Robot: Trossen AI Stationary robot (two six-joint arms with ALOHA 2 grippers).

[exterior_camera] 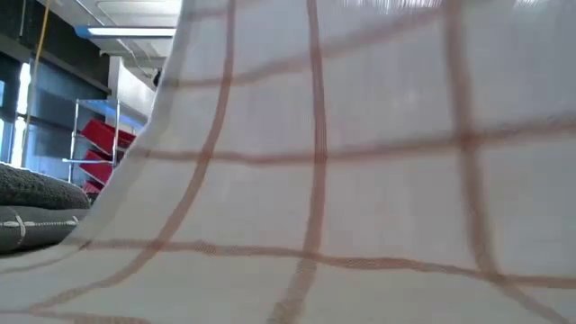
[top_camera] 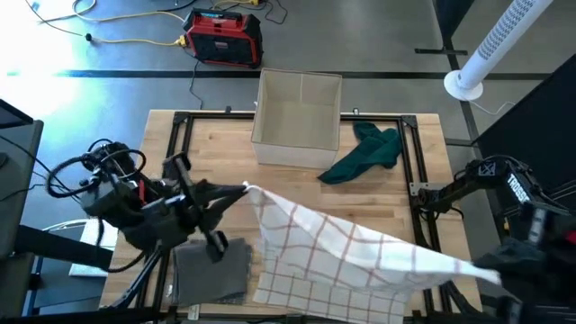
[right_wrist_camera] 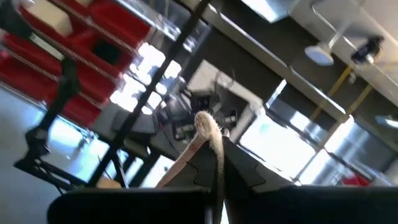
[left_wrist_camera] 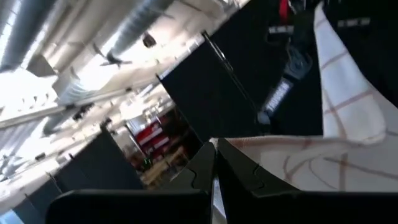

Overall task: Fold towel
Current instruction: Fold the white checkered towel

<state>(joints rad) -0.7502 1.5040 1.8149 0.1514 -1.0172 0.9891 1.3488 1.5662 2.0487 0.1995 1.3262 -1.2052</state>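
Now both arms are holding the towel (top_camera: 351, 247) stretched left-right: left gripper (top_camera: 241, 191) and right gripper (right_wrist_camera: 214, 155) each clenching one corner.

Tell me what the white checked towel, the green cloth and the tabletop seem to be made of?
White checked towel: thin woven fabric, probably cotton; it drapes and sags.
Green cloth: soft fabric, crumpled in folds.
Tabletop: pale wood, likely butcher-block; plank seams show.

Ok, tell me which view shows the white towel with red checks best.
The high view: the white red-checked cloth towel hangs stretched between both claws. The low view shows mostly fabric close up; each wrist view shows one pinched corner.
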